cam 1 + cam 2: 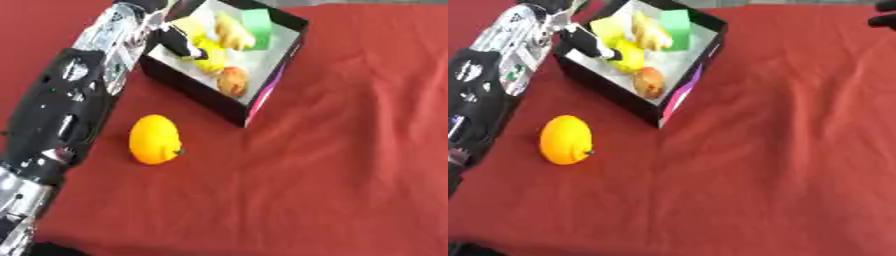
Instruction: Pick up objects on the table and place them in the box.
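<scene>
The desk (350, 165) is covered in a red cloth; a black box (267, 97) with a white inside sits toward eleven o'clock, one corner turned toward the viewer, a pink stripe running down that near corner. Inside it lie a green block (256, 22) at the far side, a pale yellow curved thing (232, 32) just beside the block, a bright yellow thing (208, 52) in the middle, and a round orange-red fruit (233, 80) against the near wall; what the yellow ones are cannot be made out.

The left arm comes up the nine o'clock edge, black with silver joints, and the left hand (179, 40) reaches over the box's left wall; its dark fingers (588, 42) point sideways toward the bright yellow thing and seem to touch it; whether they are pinching it or merely resting on it cannot be told.

An orange fruit (155, 140) with a small dark stem end lies on the cloth outside the box, at about seven o'clock from it, just beside the forearm but apart from it, well clear of the hand.

Only the right eye view shows a dark shape (884, 17) at the upper right corner, at one o'clock; it may be the right hand, its fingers not readable; the left eye view shows none of it.
</scene>
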You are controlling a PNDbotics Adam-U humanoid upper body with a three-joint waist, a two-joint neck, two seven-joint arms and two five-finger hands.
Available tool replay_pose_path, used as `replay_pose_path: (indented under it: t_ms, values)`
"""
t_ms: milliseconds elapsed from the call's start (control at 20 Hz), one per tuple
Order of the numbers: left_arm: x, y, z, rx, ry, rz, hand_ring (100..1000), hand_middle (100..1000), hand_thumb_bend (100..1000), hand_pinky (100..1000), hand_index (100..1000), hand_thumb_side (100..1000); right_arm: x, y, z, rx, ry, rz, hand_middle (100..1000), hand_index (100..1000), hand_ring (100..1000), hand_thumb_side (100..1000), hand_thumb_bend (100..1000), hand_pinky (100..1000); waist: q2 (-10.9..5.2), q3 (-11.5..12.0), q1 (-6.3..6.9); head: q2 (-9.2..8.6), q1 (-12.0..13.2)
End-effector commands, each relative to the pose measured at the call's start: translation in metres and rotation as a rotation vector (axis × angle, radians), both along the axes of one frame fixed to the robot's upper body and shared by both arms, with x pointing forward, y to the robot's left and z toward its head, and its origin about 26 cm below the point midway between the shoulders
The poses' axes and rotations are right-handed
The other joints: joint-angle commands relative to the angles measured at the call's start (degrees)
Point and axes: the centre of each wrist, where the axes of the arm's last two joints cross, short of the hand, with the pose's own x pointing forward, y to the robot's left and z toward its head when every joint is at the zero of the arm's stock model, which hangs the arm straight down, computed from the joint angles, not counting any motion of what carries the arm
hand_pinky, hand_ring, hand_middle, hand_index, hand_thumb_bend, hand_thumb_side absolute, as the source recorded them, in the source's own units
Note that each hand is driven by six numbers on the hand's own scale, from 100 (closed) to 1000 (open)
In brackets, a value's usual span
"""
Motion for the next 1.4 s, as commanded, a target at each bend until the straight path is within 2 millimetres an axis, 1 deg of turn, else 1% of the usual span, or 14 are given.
replay_pose_path:
  t_ms: [50, 200, 300, 400, 550, 650, 800, 900, 1000, 1050, 1250, 1400]
  values:
    - [-0.011, 0.033, 0.036, -0.029, -0.01, 0.004, 786, 761, 659, 809, 825, 298, -0.005, -0.002, 0.012, -0.038, -0.034, -0.009, 698, 839, 737, 525, 100, 978, -1.31, 0.3, 0.1, 0.06, -0.7]
    - [-0.021, 0.079, 0.061, -0.058, 0.079, 0.043, 798, 771, 645, 821, 839, 318, -0.007, -0.004, 0.012, -0.044, -0.036, -0.022, 698, 839, 737, 525, 100, 978, -1.37, 0.7, 0.38, 0.13, -1.5]
    - [-0.025, 0.11, 0.072, -0.073, 0.152, 0.093, 806, 774, 659, 828, 842, 330, -0.008, -0.005, 0.011, -0.044, -0.035, -0.031, 698, 839, 737, 525, 100, 978, -1.42, 0.9, 0.45, 0.21, -1.9]
    - [-0.025, 0.136, 0.078, -0.094, 0.22, 0.143, 805, 767, 668, 827, 838, 339, -0.008, -0.007, 0.01, -0.045, -0.033, -0.039, 698, 839, 737, 525, 100, 978, -1.47, 1.2, 0.41, 0.12, -2.2]
    - [-0.022, 0.164, 0.077, -0.12, 0.305, 0.194, 811, 768, 719, 830, 841, 396, -0.008, -0.007, 0.008, -0.045, -0.029, -0.046, 698, 839, 737, 523, 100, 978, -1.52, 1.4, 0.17, -0.26, -2.8]
    - [-0.019, 0.173, 0.075, -0.122, 0.346, 0.204, 814, 769, 737, 830, 841, 405, -0.009, -0.008, 0.007, -0.045, -0.028, -0.049, 698, 839, 737, 523, 100, 978, -1.51, 1.5, 0.0, -0.57, -3.2]
    - [-0.015, 0.183, 0.069, -0.12, 0.403, 0.206, 819, 772, 738, 833, 843, 419, -0.009, -0.007, 0.006, -0.046, -0.027, -0.053, 699, 839, 737, 521, 100, 977, -1.44, 1.4, -0.29, -0.99, -3.6]
    - [-0.014, 0.191, 0.065, -0.103, 0.443, 0.215, 824, 775, 744, 835, 842, 413, -0.009, -0.008, 0.006, -0.048, -0.028, -0.058, 699, 839, 737, 521, 100, 977, -1.38, 1.4, -0.32, -1.06, -3.4]
    - [-0.013, 0.199, 0.06, -0.089, 0.494, 0.202, 824, 770, 724, 834, 831, 417, -0.009, -0.008, 0.006, -0.048, -0.029, -0.062, 699, 839, 737, 521, 100, 977, -1.32, 1.4, -0.28, -1.07, -3.1]
    - [-0.013, 0.202, 0.058, -0.078, 0.522, 0.188, 829, 773, 734, 836, 828, 413, -0.009, -0.008, 0.006, -0.049, -0.03, -0.064, 699, 838, 737, 521, 100, 977, -1.29, 1.4, -0.25, -1.21, -3.0]
    - [-0.016, 0.208, 0.055, -0.014, 0.595, 0.15, 828, 771, 738, 831, 814, 410, -0.009, -0.009, 0.006, -0.048, -0.028, -0.069, 698, 838, 737, 521, 100, 976, -1.27, 1.5, -0.22, -2.54, -3.5]
    - [-0.015, 0.209, 0.052, 0.018, 0.634, 0.147, 829, 772, 733, 829, 808, 390, -0.009, -0.008, 0.006, -0.051, -0.029, -0.065, 699, 838, 737, 520, 100, 976, -1.3, 1.5, -0.23, -3.08, -3.6]
